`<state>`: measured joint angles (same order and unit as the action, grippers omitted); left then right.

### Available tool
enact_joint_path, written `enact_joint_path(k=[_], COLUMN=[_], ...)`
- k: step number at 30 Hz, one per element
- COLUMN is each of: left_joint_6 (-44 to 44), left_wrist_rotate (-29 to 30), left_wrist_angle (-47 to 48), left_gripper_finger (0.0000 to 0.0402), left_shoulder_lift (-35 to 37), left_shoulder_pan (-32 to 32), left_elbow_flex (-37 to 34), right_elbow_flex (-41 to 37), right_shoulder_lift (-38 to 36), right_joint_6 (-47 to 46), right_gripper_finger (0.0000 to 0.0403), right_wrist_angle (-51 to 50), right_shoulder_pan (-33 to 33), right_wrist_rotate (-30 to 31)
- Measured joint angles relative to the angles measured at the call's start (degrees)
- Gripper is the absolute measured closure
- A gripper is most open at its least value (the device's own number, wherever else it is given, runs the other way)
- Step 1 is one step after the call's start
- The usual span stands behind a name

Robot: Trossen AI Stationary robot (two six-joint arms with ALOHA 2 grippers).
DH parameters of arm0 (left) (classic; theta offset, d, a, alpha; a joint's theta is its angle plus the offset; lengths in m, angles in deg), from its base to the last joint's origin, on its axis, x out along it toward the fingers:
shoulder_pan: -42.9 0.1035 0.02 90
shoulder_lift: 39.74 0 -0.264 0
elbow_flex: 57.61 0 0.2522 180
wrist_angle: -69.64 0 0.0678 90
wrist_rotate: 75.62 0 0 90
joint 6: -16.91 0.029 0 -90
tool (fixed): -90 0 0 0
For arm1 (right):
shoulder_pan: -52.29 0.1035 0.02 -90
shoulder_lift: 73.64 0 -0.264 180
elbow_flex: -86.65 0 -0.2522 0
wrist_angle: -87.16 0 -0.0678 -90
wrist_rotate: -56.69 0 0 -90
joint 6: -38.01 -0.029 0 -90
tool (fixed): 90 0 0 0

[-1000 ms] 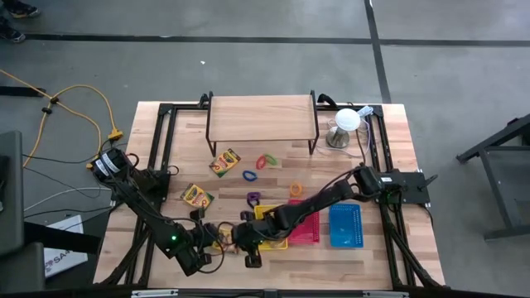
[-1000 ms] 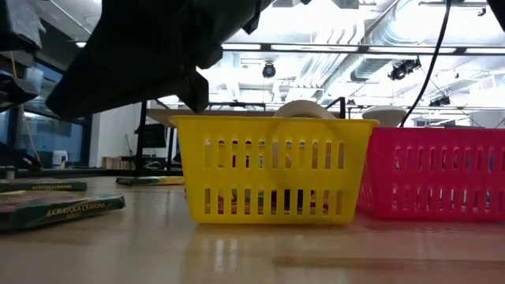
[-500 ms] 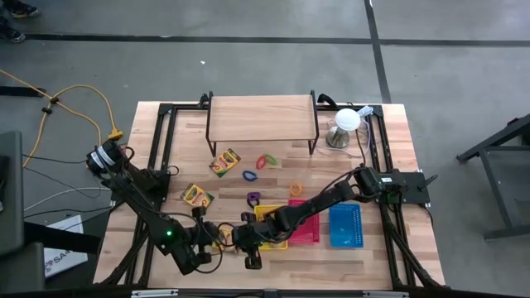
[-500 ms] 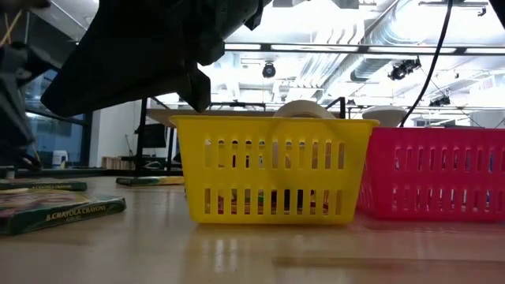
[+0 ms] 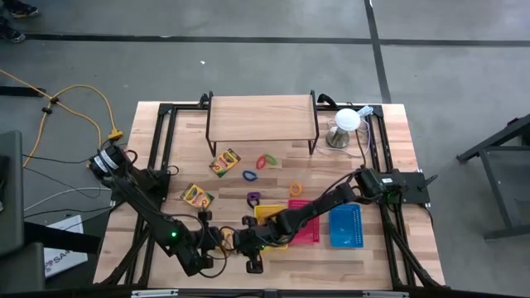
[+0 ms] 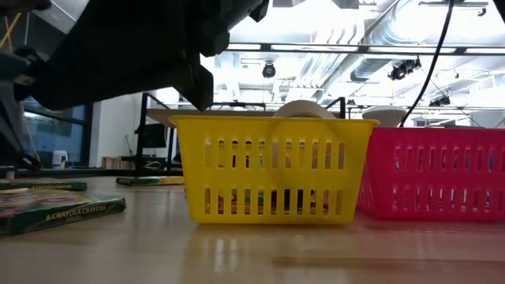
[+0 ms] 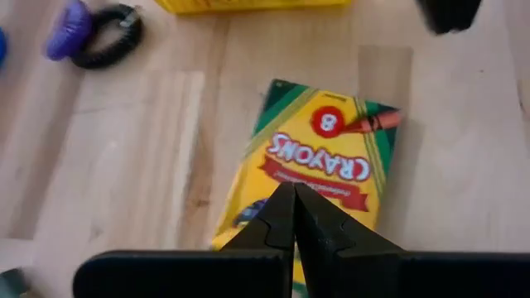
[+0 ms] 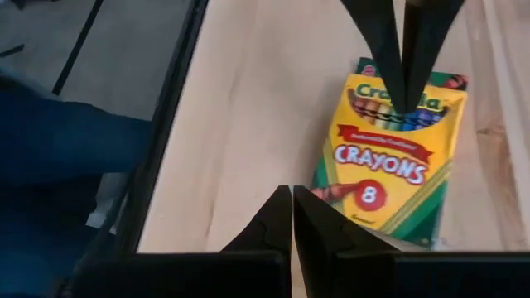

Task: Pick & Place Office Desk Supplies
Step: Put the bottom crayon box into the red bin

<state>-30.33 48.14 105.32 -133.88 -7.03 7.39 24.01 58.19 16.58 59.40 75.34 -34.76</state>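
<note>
A yellow-and-green crayon box lies flat on the table near its front edge, left of the yellow basket. My left gripper is shut, and its tips stand over the box's "Crayola" end. My right gripper is also shut. It hovers by the box's "8" end, just off its corner. Two more crayon boxes lie farther back. Coloured rings and loops rest flat mid-table. My left gripper's shut fingertips come down from above onto the crayon box's "Crayola" end, the box lying flat on the table. Whether the tips touch it or stand just above it, I cannot tell.
Pink and blue baskets stand right of the yellow one. A purple-and-black clip lies by the yellow basket. A wooden shelf and a white dome on a metal base stand at the back.
My left gripper has turned a little at the wrist over the crayon box. The box lies where it was.
</note>
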Motion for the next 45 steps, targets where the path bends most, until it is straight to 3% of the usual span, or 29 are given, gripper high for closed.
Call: enact_joint_path(k=[12,22,30,45], left_joint_6=[1.5,5.3,3.7,3.9], left_wrist_rotate=[-5.5,-5.3,-10.7,-9.5], left_wrist_angle=[-8.0,-14.4,-17.5,-24.3], left_gripper_finger=[0.0401,0.0401,0.0401,0.0401], left_shoulder_lift=[-4.3,-6.6,-6.4,-7.9], left_shoulder_pan=[0.3,-0.4,-0.5,-0.9], left_elbow_flex=[0.0,0.0,0.0,0.0], right_elbow_flex=[0.0,0.0,0.0,0.0], right_shoulder_lift=[0.0,0.0,0.0,0.0], right_joint_6=[-1.2,-1.5,-3.4,-17.7], right_gripper_finger=[0.0401,0.0401,0.0401,0.0401], right_wrist_angle=[1.0,2.2,1.9,-0.5], right_shoulder_pan=[1.8,2.9,2.8,5.4], right_wrist_rotate=[1.6,1.8,1.8,0.4])
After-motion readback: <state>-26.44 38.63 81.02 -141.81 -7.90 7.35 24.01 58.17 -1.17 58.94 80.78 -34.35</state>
